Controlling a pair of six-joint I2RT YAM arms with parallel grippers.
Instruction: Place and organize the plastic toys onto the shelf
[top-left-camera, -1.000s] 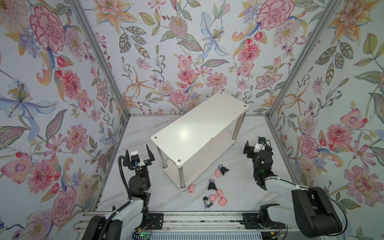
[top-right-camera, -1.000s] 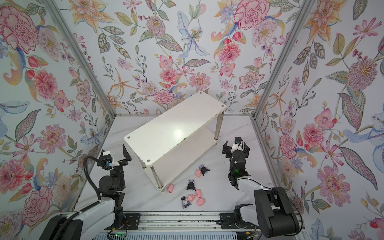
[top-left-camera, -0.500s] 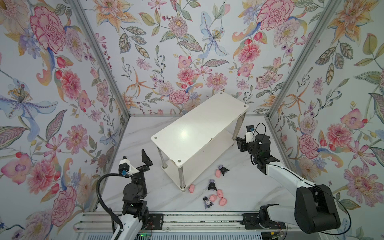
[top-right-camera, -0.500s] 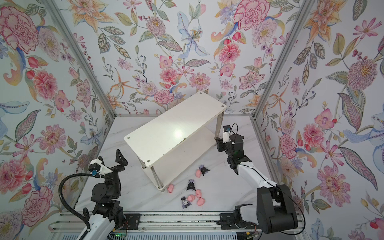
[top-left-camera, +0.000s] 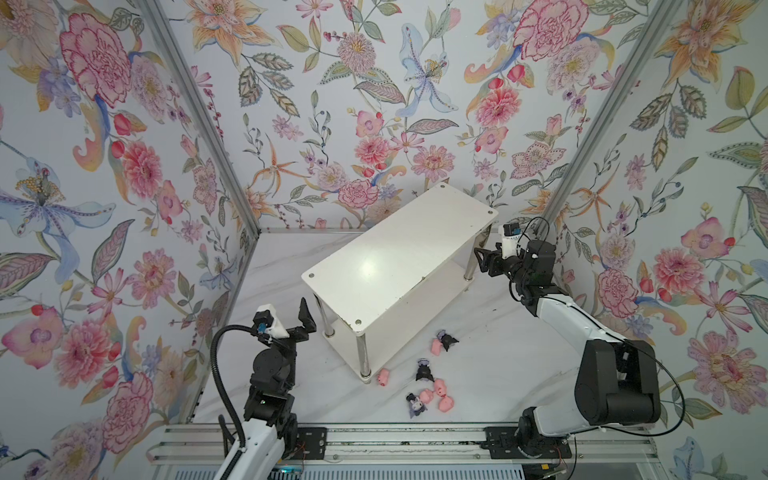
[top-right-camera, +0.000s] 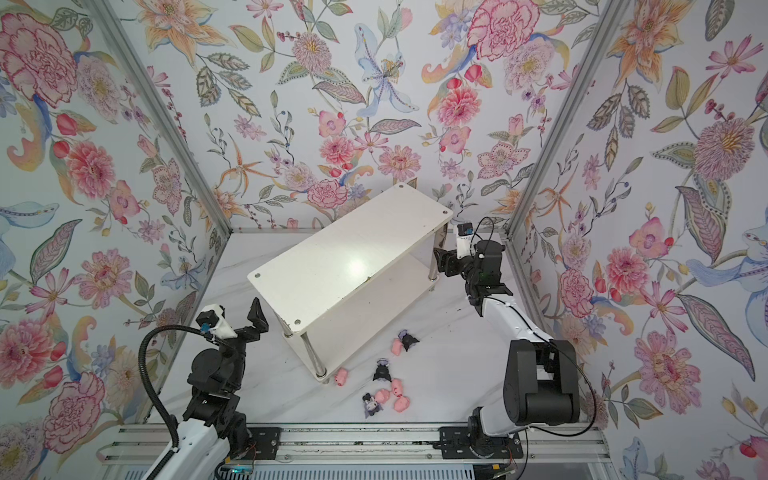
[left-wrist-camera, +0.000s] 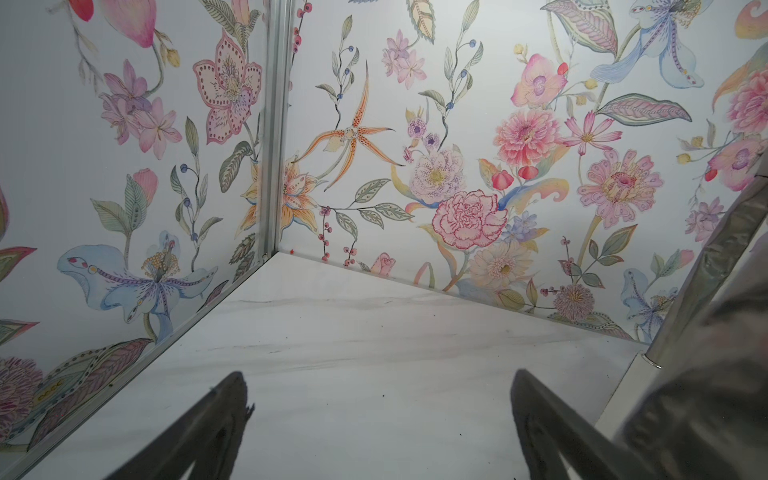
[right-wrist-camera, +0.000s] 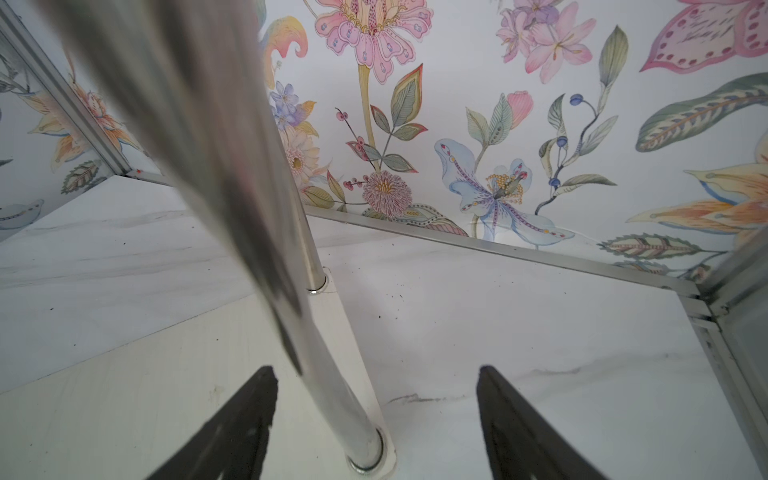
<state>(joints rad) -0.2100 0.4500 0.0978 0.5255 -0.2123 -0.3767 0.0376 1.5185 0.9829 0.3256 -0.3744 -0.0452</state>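
On the white marble desk (top-left-camera: 503, 361) all the plastic toys (top-left-camera: 439, 388) lie loose by the near end of the shelf (top-left-camera: 399, 266), off its boards. There are five pink pigs (top-right-camera: 401, 403) and three dark-eared figurines (top-right-camera: 381, 371). One pig and one figurine touch, close to the shelf's long side. One pig sits alone just beside the front leg's foot. The rest are bunched nearer the front rail (top-left-camera: 374, 436). The shelf stands upright, angled across the desk.

Left arm: folded low at the front left, wrist raised. The left hand (top-left-camera: 286, 318) tips up and toward the back wall, just beside the shelf's near-left corner. Its fingers (left-wrist-camera: 212, 428) are spread wide and hold nothing. In the left wrist view they hang over bare desk, with a blurred chrome leg (left-wrist-camera: 723, 266) at the frame edge.

Right arm: stretched from its base along the right wall, white forearm rising to the shelf's far-right end. The right hand (top-left-camera: 484, 259) points sideways at the leg there, well above the lower board (right-wrist-camera: 145, 395). In the right wrist view its fingers (right-wrist-camera: 245, 428) are apart, not clamped on anything, and that leg's chrome tube (right-wrist-camera: 332, 386) shows between them. Cannot tell whether a finger touches it.
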